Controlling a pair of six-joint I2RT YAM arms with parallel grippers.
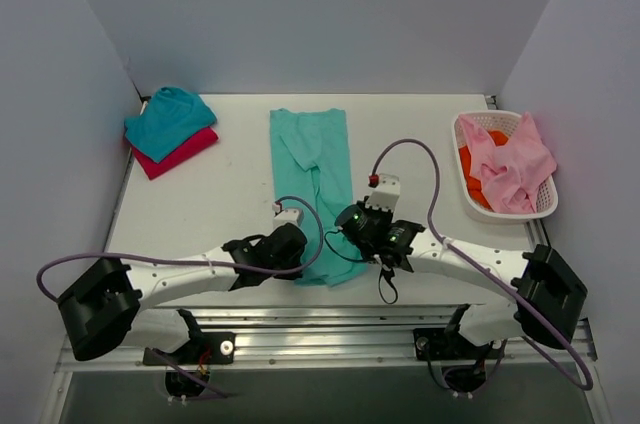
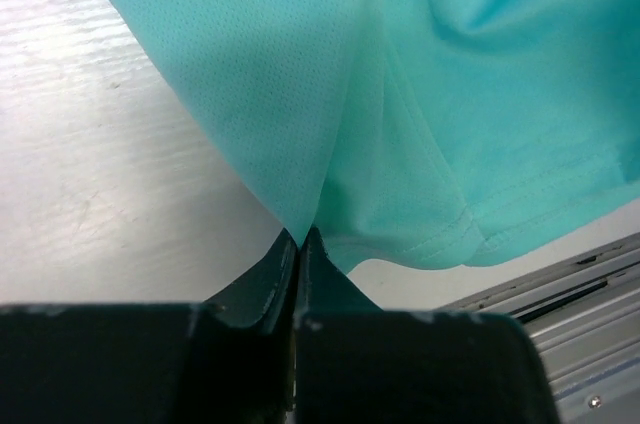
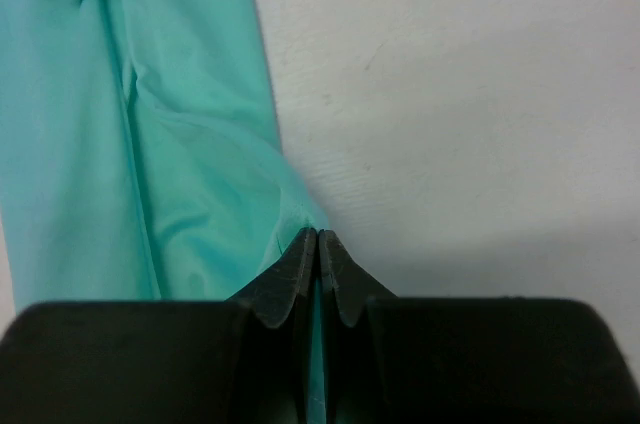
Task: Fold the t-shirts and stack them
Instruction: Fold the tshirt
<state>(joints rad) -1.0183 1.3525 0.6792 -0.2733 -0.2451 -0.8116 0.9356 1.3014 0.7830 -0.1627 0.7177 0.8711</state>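
From above, part of the near half of the mint-green shirt (image 1: 310, 169) is covered by the left gripper (image 1: 296, 247) and right gripper (image 1: 362, 226), whose fingertips are lost under their dark housings. The magenta-red shirt (image 1: 185, 154) lies mostly under the teal shirt (image 1: 165, 122), and an orange cloth (image 1: 466, 160) in the basket (image 1: 548, 206) is largely buried by a pink garment (image 1: 512, 169). In both wrist views the mint-green shirt runs off the picture edges, its pinched part hidden between closed jaws

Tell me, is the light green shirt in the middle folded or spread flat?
Partly folded: the mint-green shirt lies as a long narrow strip, its sides turned in, not yet folded crosswise.
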